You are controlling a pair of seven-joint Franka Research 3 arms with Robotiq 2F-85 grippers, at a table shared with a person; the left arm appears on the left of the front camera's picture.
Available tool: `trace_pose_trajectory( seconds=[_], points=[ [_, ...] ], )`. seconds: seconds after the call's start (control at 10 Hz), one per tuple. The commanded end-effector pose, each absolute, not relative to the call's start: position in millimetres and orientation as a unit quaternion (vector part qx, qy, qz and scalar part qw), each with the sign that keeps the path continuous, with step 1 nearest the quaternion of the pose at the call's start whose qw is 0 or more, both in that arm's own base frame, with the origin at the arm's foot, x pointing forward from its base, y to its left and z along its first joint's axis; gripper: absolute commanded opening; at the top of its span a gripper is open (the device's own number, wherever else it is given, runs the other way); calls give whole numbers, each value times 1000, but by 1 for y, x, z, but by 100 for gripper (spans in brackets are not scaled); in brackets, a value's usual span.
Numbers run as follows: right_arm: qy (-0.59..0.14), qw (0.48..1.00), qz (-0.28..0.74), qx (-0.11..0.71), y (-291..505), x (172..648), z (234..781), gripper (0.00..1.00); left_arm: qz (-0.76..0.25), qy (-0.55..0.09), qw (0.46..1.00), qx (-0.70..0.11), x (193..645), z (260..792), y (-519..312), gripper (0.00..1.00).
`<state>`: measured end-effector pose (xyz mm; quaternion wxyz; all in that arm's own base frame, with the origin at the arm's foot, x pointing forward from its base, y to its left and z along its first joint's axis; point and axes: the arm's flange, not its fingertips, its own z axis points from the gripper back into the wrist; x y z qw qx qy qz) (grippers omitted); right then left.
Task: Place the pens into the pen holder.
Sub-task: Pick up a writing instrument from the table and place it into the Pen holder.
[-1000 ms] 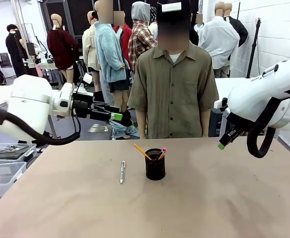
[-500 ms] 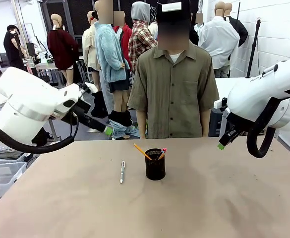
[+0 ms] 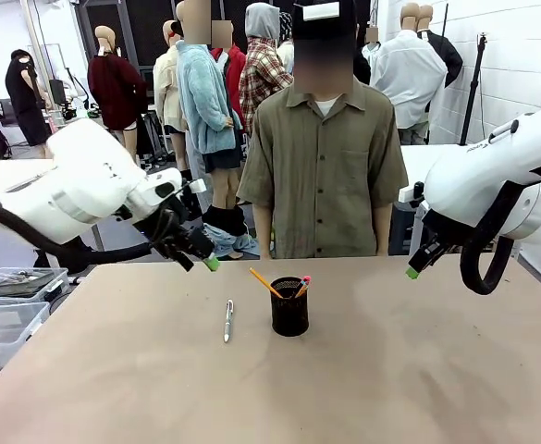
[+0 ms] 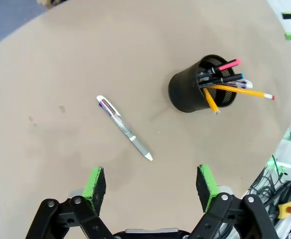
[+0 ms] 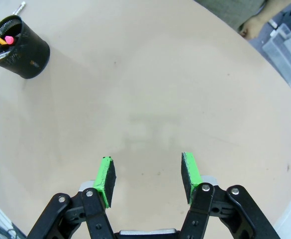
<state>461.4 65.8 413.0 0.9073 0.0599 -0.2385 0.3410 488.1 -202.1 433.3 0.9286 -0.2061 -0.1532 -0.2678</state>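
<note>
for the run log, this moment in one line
left gripper: open, empty | right gripper: open, empty | pen holder: pens inside | white pen: on table

This looks like a robotics lab. A white left arm (image 3: 85,185) and right arm (image 3: 492,176) trailing black cables reach over a bare tan table (image 3: 418,370). Clear plastic bins (image 3: 11,319) of parts sit beside it, and a black stand (image 3: 476,83) rises before a painted block wall (image 3: 520,55).
</note>
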Motion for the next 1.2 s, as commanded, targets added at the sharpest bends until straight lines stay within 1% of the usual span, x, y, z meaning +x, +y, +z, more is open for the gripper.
trace_pose_trajectory(
  seconds=[0.0,0.2,0.4,0.5,0.8,0.9,1.1],
  points=[
    [-248,903,345,63,63,461,407,67,-255,-121,947,-157,512,425,-225,94],
    [-248,903,345,63,63,461,407,67,-253,-79,960,-91,519,398,-247,94],
    [-248,903,345,63,63,461,407,67,-242,-85,966,-33,521,376,-263,94],
    [-248,903,345,63,63,461,407,67,-232,-67,970,-14,520,365,-270,94],
    [-248,903,345,63,63,461,407,67,-225,-73,971,-37,524,347,-284,94],
    [-248,903,345,63,63,461,407,67,-222,-79,971,-31,525,345,-288,94],
    [-248,903,345,63,63,461,407,67,-208,-73,975,-25,531,333,-290,94]
  ],
)
